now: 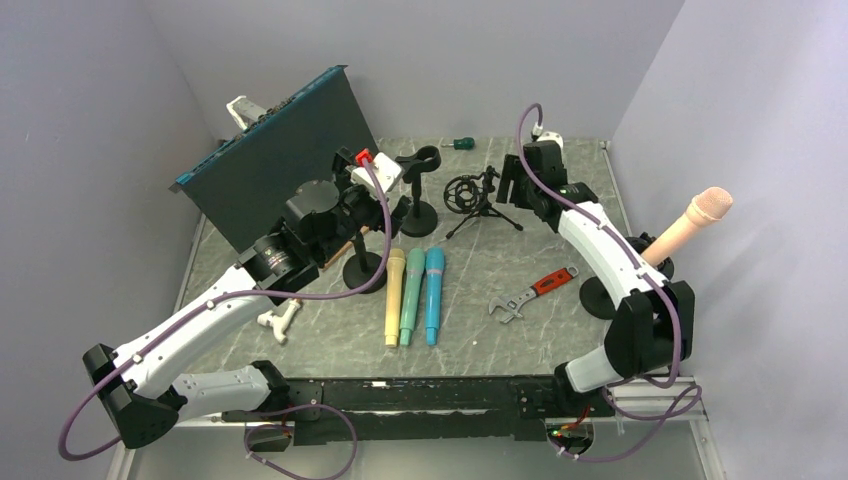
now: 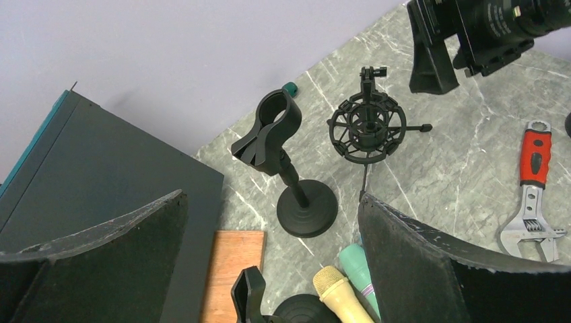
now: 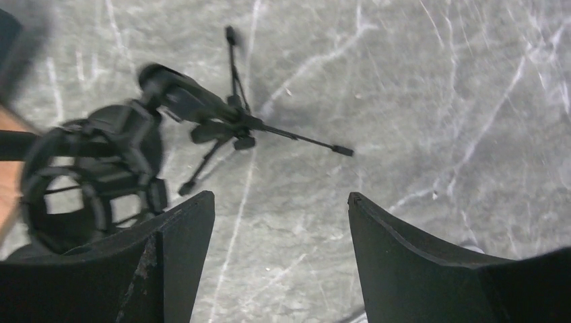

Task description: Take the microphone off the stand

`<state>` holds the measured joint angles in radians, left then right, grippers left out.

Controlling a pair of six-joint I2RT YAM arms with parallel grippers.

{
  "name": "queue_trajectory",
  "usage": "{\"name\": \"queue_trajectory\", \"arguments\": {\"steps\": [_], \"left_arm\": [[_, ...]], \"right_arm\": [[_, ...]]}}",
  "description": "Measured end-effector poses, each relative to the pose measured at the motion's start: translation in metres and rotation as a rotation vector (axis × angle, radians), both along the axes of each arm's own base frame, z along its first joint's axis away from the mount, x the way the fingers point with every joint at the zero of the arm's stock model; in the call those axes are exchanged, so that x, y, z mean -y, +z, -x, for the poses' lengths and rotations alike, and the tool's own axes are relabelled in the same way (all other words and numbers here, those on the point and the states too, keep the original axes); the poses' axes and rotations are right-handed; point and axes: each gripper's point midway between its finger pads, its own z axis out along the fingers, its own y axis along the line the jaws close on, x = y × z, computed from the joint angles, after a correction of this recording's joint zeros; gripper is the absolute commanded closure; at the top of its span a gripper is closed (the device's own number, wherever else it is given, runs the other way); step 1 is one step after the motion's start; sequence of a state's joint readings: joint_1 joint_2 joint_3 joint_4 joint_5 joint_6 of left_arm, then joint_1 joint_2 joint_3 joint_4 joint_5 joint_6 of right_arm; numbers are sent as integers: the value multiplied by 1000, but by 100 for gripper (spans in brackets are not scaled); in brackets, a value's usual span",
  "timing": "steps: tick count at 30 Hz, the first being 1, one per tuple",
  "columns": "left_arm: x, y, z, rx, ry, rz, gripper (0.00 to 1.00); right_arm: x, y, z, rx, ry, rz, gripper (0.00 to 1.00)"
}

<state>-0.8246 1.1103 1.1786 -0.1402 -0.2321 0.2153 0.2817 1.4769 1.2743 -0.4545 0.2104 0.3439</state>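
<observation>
Top view first: the pink microphone (image 1: 692, 222) sits tilted in its stand (image 1: 596, 298) at the right edge of the counter (image 1: 470, 335). It's well apart from the right fingers (image 1: 512, 184), way back behind them. Those are aimed at the empty tripod shock mount (image 1: 468, 194) instead.

Left wrist view: the left fingers (image 2: 108, 259) are spread wide with nothing in them. Ahead of them we see an empty clip stand (image 2: 296, 195).

Right wrist view: blurry, but the fingers are apart with just bare counter between them, and the shock mount is off to their left.

So we reckon the right arm (image 1: 600, 240) should swing back and come at the barrel square. Then we'd squeeze just above the clip and pull along the mic's own tilt so the stand doesn't tip.
</observation>
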Motion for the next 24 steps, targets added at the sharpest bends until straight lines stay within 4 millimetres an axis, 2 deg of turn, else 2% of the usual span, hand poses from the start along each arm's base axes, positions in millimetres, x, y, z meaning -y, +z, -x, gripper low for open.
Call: {"name": "queue_trajectory", "arguments": {"steps": [5, 9, 14, 17, 20, 24], "left_arm": [[1, 0, 1, 0, -2, 0, 1], [2, 0, 1, 0, -5, 0, 1], [4, 0, 4, 1, -13, -1, 1], [5, 0, 4, 1, -15, 0, 1], [5, 0, 4, 1, -15, -1, 1], [5, 0, 4, 1, -16, -1, 1]], "right_arm": [[7, -27, 12, -67, -15, 28, 25], [-3, -49, 12, -102, 12, -15, 24], [-18, -91, 9, -169, 28, -82, 23], [-21, -113, 9, -207, 10, -103, 23], [-23, -128, 6, -212, -9, -121, 22], [-26, -135, -5, -187, -21, -139, 21]]}}
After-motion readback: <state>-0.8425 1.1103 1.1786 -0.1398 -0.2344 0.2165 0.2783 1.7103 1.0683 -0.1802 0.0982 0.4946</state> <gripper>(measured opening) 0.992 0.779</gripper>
